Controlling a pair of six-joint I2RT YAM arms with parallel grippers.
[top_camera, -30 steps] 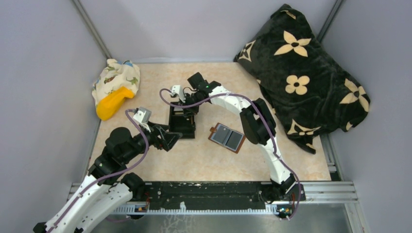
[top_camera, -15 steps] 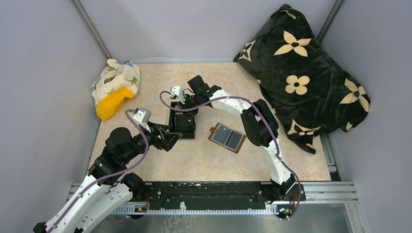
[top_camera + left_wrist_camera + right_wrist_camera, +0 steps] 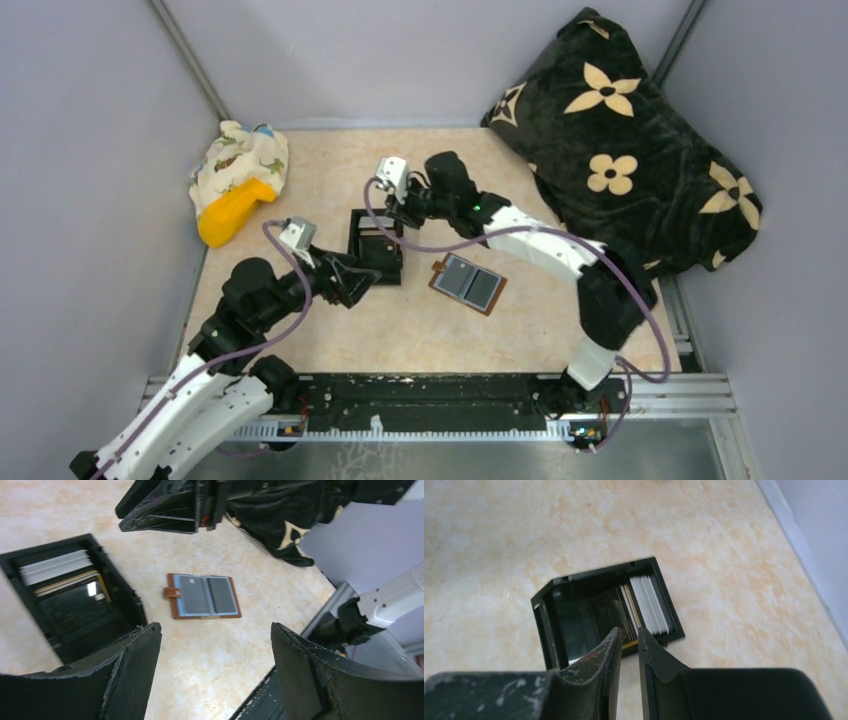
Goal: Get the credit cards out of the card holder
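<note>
The card holder [image 3: 467, 284] lies open on the table, reddish-brown with two blue-grey pockets and a brown tab; it also shows in the left wrist view [image 3: 204, 596]. Whether cards sit in its pockets I cannot tell. A black box [image 3: 375, 247] to its left holds a stack of cards [image 3: 649, 605] standing on edge, mostly white. My right gripper [image 3: 628, 630] hovers above the box's edge, jaws a narrow gap apart with nothing between them. My left gripper [image 3: 215, 630] stands wide open and empty by the box's near corner [image 3: 360, 285].
A black blanket with beige flowers [image 3: 625, 150] fills the back right corner. A patterned cloth with a yellow toy [image 3: 235, 185] lies at the back left. Grey walls close in the table on three sides. A black rail [image 3: 420, 400] runs along the near edge.
My right gripper has lifted out of the black box and drawn back to the right, its jaws parting slightly. The left arm has barely moved.
</note>
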